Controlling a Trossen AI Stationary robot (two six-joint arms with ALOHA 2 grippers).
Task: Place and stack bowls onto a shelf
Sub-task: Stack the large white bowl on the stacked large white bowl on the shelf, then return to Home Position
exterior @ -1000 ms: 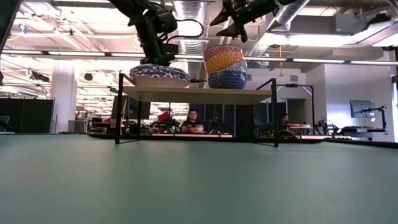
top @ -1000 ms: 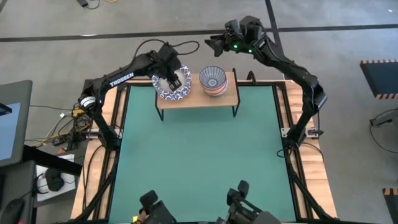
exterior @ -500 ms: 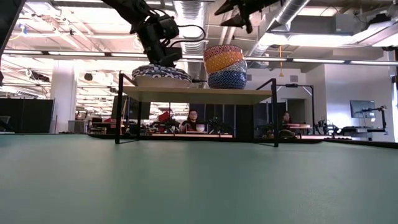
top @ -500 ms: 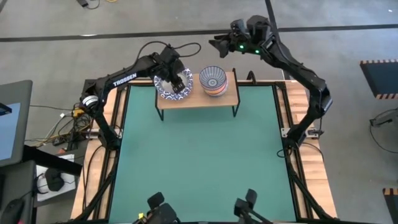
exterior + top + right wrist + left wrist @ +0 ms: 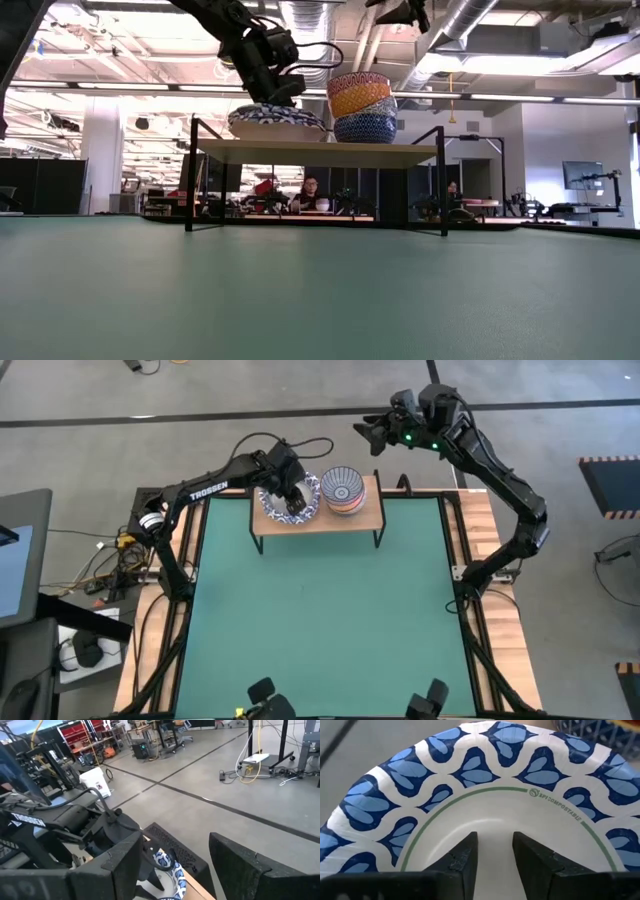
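L arm bent across upper left of high view, its end effector (image 5: 294, 501) angled down, fingers (image 5: 465, 860) slightly apart. R arm raised at upper right, end effector (image 5: 366, 433) spread wide.

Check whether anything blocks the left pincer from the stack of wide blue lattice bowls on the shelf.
Nothing visible does. The left pincer sits directly over the stack of wide blue-lattice-rimmed bowls on the light wooden shelf, its fingers against the top bowl's white centre. The stack of smaller bowls stands beside it, close to the wide bowls' rim.
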